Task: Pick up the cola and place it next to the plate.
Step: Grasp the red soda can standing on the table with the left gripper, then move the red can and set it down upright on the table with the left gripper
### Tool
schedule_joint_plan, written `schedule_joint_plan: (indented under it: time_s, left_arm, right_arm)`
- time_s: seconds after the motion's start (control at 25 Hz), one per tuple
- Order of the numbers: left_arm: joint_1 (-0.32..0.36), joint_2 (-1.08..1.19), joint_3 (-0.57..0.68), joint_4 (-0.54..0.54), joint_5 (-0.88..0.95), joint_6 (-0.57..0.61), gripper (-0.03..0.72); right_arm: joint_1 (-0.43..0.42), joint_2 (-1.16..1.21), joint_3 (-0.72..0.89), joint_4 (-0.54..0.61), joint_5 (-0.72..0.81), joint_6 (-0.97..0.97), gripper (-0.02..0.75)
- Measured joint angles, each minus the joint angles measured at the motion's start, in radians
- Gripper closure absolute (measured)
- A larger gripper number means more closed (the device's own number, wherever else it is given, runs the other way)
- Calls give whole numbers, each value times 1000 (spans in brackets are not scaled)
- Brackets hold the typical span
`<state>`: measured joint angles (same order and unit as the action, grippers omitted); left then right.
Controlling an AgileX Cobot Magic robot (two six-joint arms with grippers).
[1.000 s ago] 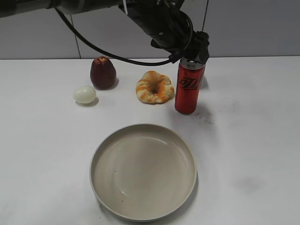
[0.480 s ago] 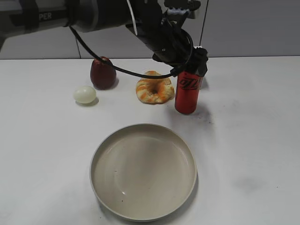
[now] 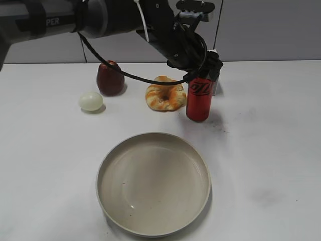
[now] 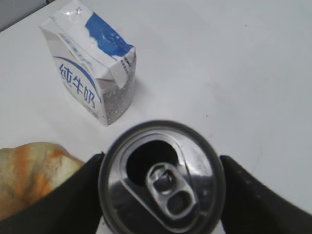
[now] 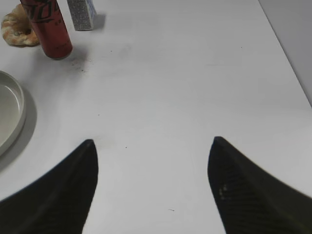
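The cola [image 3: 198, 102], a slim red can with black script, stands upright on the white table behind the plate's far right side. My left gripper [image 3: 203, 75] has come down over its top and is shut on it. In the left wrist view the silver pull-tab top [image 4: 161, 180] sits between the two black fingers [image 4: 161, 165], which touch both sides. The beige plate [image 3: 100, 175] lies empty at the front centre. My right gripper [image 5: 151, 146] is open and empty over bare table, with the cola [image 5: 48, 29] and the plate's rim [image 5: 12, 112] to its far left.
A white-and-blue carton [image 4: 92, 73] stands just behind the cola. A ring-shaped orange bread [image 3: 163, 94] lies left of the can, touching or nearly so. A dark red fruit [image 3: 110, 78] and a pale egg [image 3: 90, 101] sit farther left.
My left gripper has dropped from above the can's top down around its upper part, and its fingers now press the can's sides. The can still stands in nearly the same spot.
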<state>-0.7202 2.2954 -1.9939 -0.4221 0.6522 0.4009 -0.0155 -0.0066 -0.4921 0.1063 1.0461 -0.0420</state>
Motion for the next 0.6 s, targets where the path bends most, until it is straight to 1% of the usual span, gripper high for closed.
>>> schedule_joint_plan:
  time_s: [0.24,0.4,0.52,0.6]
  left_arm:
    - [0,-53,1,8,70,1,184]
    - [4,-171,1,59,141,1,184]
    - [29,-276,1,109,233,1,184]
    - [59,-332,1,123,315,1,184]
  right_arm:
    - [0,0,0,0,0,0,202]
    - [0,0,0,0,0,0,202]
    - [0,0,0,0,0,0,202]
    - [0,0,0,0,0,0,202]
